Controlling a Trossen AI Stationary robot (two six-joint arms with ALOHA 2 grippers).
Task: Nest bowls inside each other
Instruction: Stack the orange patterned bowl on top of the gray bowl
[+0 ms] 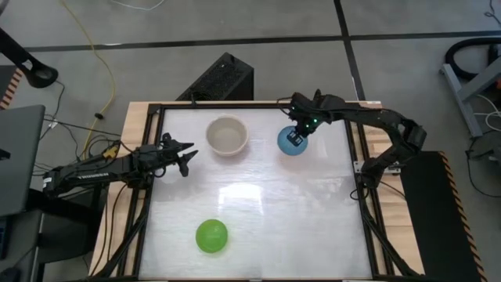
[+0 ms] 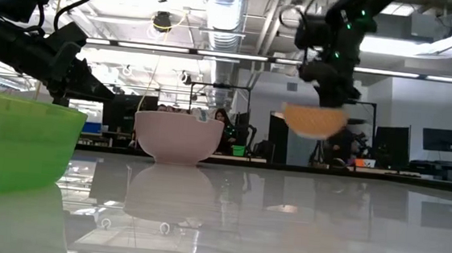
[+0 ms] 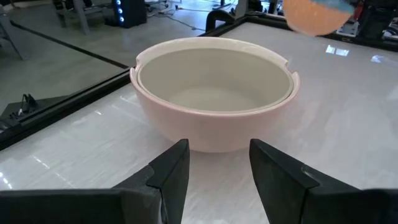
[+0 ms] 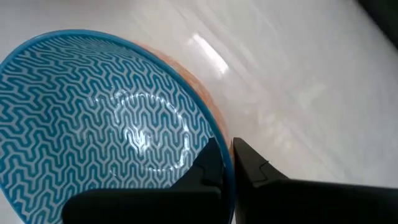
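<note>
A light blue bowl (image 1: pixel 291 145), zigzag-patterned inside and orange outside, hangs above the table's far right part with my right gripper (image 4: pixel 225 149) shut on its rim. A pale pink-cream bowl (image 1: pixel 227 135) stands on its base at the far middle, and a grey-beige bowl (image 3: pixel 211 93) is nested in it. The bright green bowl (image 1: pixel 211 236) stands near the front edge. My left gripper (image 1: pixel 186 159) waits open just left of the pink bowl, pointing at it without touching. My right gripper pinches the blue bowl's rim (image 4: pixel 229 163) on its far side, one finger inside the bowl and one outside against the orange wall. The fingers come steeply from above. The bowl (image 2: pixel 314 120) hangs lifted clear of the table, mouth up and about level.
The white tabletop (image 1: pixel 297 211) has a dark frame along its edges. A black box (image 1: pixel 221 78) stands beyond the far edge. Bare table lies between the green bowl and the two far bowls.
</note>
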